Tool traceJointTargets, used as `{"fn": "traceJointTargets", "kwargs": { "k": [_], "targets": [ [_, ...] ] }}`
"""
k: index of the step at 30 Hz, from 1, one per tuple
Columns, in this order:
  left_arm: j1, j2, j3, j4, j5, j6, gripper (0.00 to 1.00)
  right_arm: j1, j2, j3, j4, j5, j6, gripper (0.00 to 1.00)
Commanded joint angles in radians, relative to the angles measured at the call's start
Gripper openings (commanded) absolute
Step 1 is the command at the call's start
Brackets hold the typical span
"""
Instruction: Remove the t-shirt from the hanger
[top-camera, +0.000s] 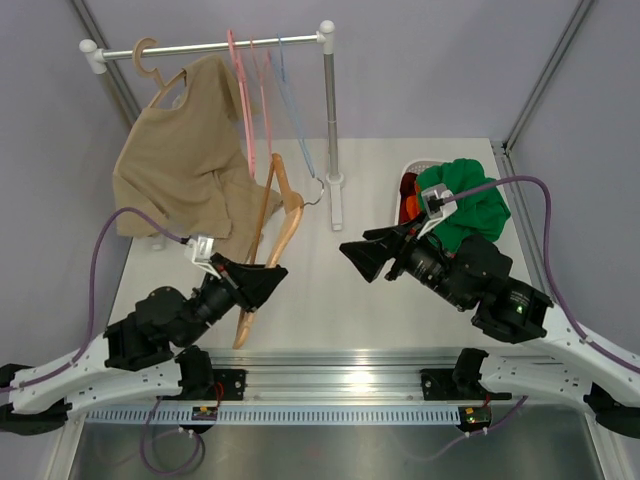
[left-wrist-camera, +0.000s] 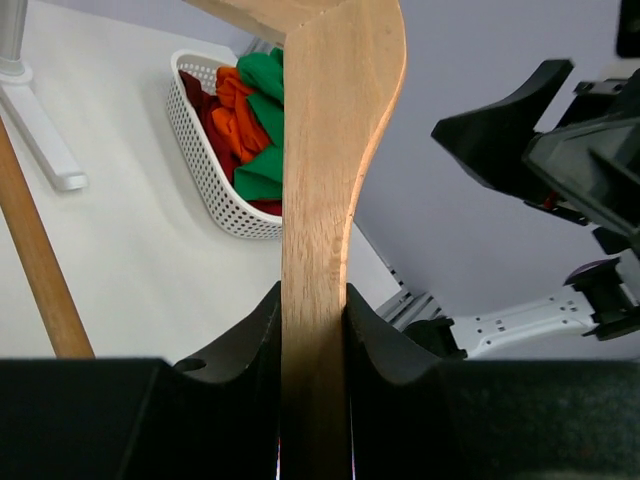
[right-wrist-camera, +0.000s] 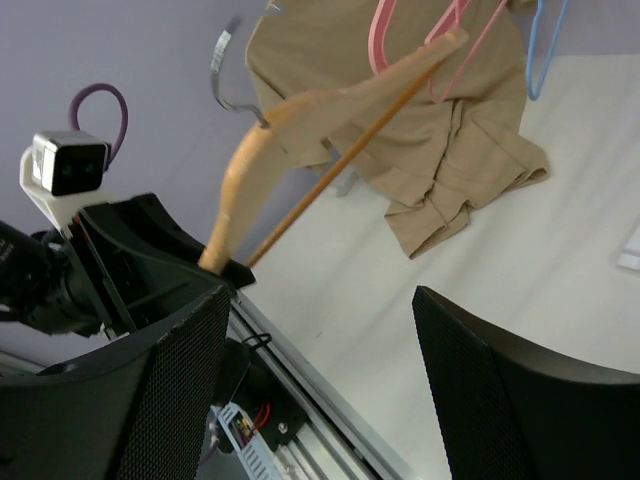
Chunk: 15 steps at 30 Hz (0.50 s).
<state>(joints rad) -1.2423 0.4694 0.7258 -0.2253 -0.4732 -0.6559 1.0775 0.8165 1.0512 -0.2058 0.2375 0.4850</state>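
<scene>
The left claw (left-wrist-camera: 315, 310) is clamped tight on one arm of the light wooden wire-hooked hanger (left-wrist-camera: 325, 180). The right claw (top-camera: 358, 258) gapes wide, holding nothing, over the white surface (top-camera: 330, 295). Beyond it, the bright green t-shirt (top-camera: 470, 205) lies heaped on the white perforated basket (top-camera: 409, 168).

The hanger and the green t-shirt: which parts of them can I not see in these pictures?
- Top view: the right arm covers the near part of the t-shirt and the basket.
- Left wrist view: the hanger hides part of the basket. The top edge cuts off the hanger's hook, and the bottom edge cuts off its held end.
- Right wrist view: the t-shirt is out of frame.
</scene>
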Motion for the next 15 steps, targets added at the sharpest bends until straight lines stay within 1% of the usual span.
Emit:
{"fn": "traceJointTargets", "kwargs": {
  "k": [1, 3, 4, 6, 10, 12, 14, 15],
  "targets": [
    [0.003, -0.096, 0.024, -0.038, 0.022, -0.007, 0.00, -0.001, -0.037, 0.015, -0.072, -0.055, -0.052, 0.81],
    [0.003, -0.130, 0.032, -0.043, 0.066, -0.020, 0.00, -0.001, -0.048, 0.013, -0.098, -0.027, -0.059, 0.82],
    [0.001, -0.143, 0.034, -0.057, 0.079, -0.033, 0.00, -0.001, -0.050, 0.015, -0.107, -0.018, -0.062, 0.83],
    [0.003, -0.175, 0.035, -0.080, 0.117, -0.079, 0.00, -0.001, -0.054, 0.018, -0.132, 0.015, -0.065, 0.84],
    [0.003, -0.264, 0.058, -0.160, 0.157, -0.163, 0.00, -0.001, -0.057, 0.020, -0.141, 0.032, -0.068, 0.84],
    [0.003, -0.304, 0.078, -0.161, 0.192, -0.174, 0.00, 0.001, -0.057, 0.020, -0.136, 0.043, -0.069, 0.84],
    [0.003, -0.290, 0.138, -0.170, 0.216, -0.165, 0.00, -0.001, -0.050, 0.020, -0.126, 0.052, -0.071, 0.84],
    [0.003, -0.258, 0.162, -0.174, 0.232, -0.142, 0.00, -0.001, -0.048, 0.021, -0.122, 0.051, -0.074, 0.84]
  ]
}}
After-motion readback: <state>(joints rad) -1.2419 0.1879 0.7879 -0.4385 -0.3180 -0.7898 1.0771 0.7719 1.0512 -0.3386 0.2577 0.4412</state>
